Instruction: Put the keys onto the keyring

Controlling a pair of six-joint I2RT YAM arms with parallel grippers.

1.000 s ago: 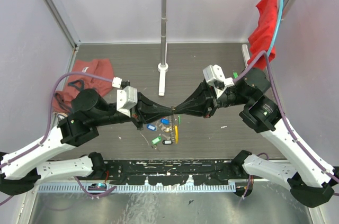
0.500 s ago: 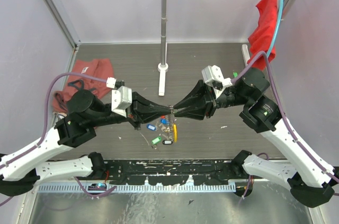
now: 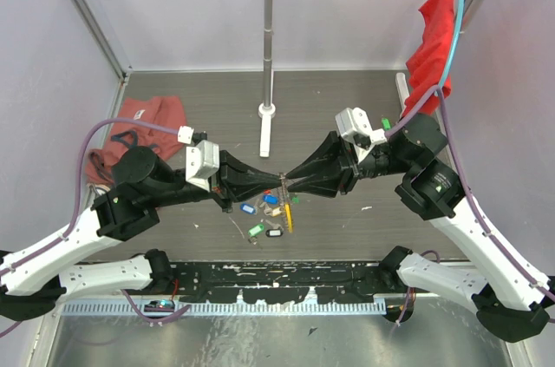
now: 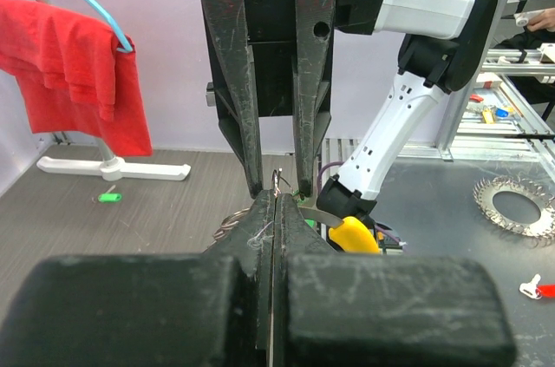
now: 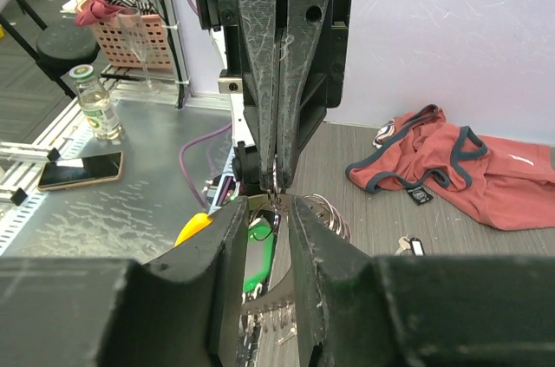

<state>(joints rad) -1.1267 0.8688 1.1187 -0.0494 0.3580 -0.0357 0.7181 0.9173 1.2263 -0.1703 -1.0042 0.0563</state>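
Left fingers (image 4: 274, 202): pinched tight on the keyring (image 4: 276, 183).
Right fingers (image 5: 276, 198): narrow gap around it.
Change: both barely moved; no key on yet.

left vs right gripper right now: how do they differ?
Jaws: in both wrist views the left gripper is pressed shut on a thin bit of the keyring, while the right gripper shows a narrow gap between its fingers.
Side: from the top camera the left gripper reaches in from the left, the right gripper from the right.
Shared: both are black, and they meet tip to tip above the keys.
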